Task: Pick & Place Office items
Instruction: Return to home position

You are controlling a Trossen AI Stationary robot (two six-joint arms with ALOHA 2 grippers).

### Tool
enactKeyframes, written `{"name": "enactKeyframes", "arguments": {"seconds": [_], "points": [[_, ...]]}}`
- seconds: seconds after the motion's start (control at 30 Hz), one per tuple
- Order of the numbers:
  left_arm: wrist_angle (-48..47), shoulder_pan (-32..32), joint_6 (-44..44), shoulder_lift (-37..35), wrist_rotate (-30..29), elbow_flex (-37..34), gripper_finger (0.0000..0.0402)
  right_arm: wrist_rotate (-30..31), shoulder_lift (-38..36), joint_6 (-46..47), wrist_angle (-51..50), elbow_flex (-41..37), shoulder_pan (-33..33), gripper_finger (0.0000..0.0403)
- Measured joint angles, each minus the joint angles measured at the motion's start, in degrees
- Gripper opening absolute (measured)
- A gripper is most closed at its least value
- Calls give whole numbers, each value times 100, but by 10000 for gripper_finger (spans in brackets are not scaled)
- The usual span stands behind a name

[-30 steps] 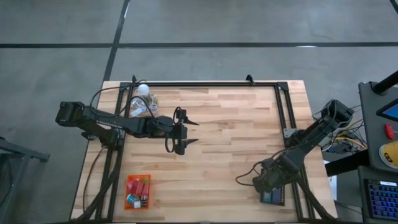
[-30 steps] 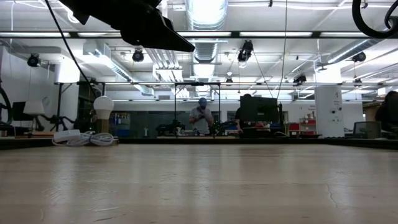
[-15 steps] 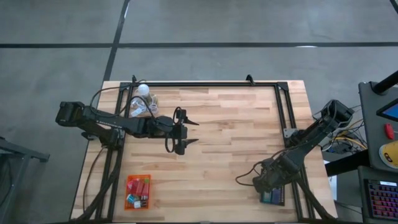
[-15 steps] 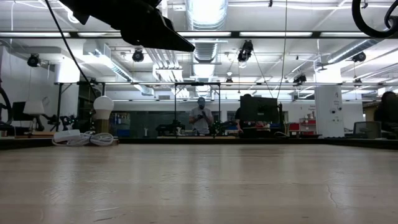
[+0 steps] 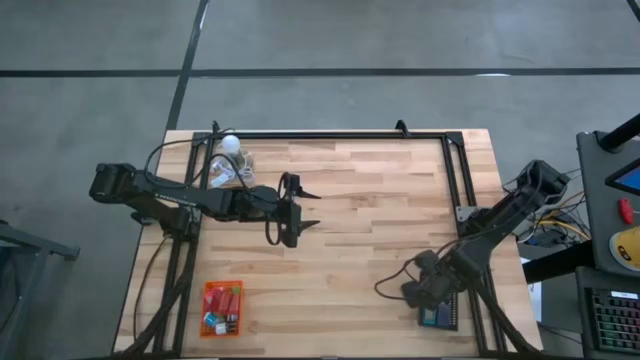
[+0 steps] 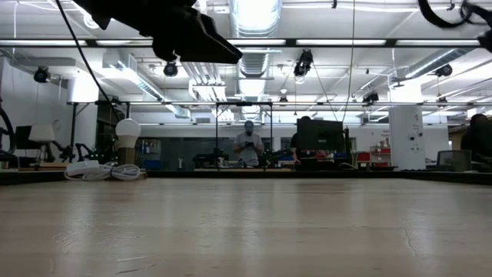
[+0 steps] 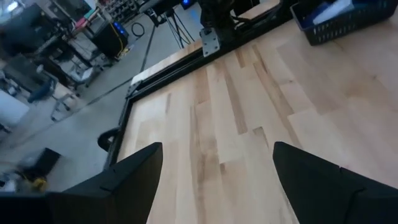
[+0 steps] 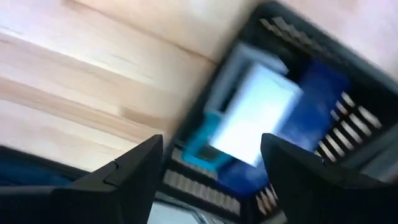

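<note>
The office items lie in two trays. Red, green and white pieces sit in the orange tray [image 5: 222, 308] near the table's front left. A white piece [image 8: 255, 115], a teal one [image 8: 202, 149] and a navy one [image 8: 317, 87] lie in the black tray [image 5: 438, 317] at the front right. My right gripper [image 8: 211, 140] hangs open just above the black tray, pointing down, with nothing between its fingers. My left gripper [image 5: 308, 210] stands open above the bare middle of the table, empty, also seen in its wrist view [image 7: 217, 149].
A white bulb [image 5: 231, 143] with a coiled cord [image 5: 228, 172] lies at the far left. A black rail frame [image 5: 330, 135] runs along the table's far edge and both sides. Bare wood [image 5: 380, 200] fills the middle. A person [image 6: 247, 145] stands far behind the table.
My right gripper has turned a little at the wrist while staying above the black tray. My left gripper has stayed nearly still. No item has moved.
</note>
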Motion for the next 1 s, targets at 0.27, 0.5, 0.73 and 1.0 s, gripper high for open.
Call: {"name": "enactKeyframes", "arguments": {"seconds": [0.27,0.5,0.73,1.0], "points": [[37,-1,-712,-220,0,2,310,2280,-39,-1040,6,909,-17,266],[-911,-61,-731,-1225,39,1,310,4460,-23,-3529,42,1865,-13,258],[-1612,-109,-1060,-2490,68,2,310,4945,-19,-4781,146,2314,-13,265],[-1882,-111,-1029,-3233,64,2,310,4948,-15,-5365,141,2496,-13,263]]}}
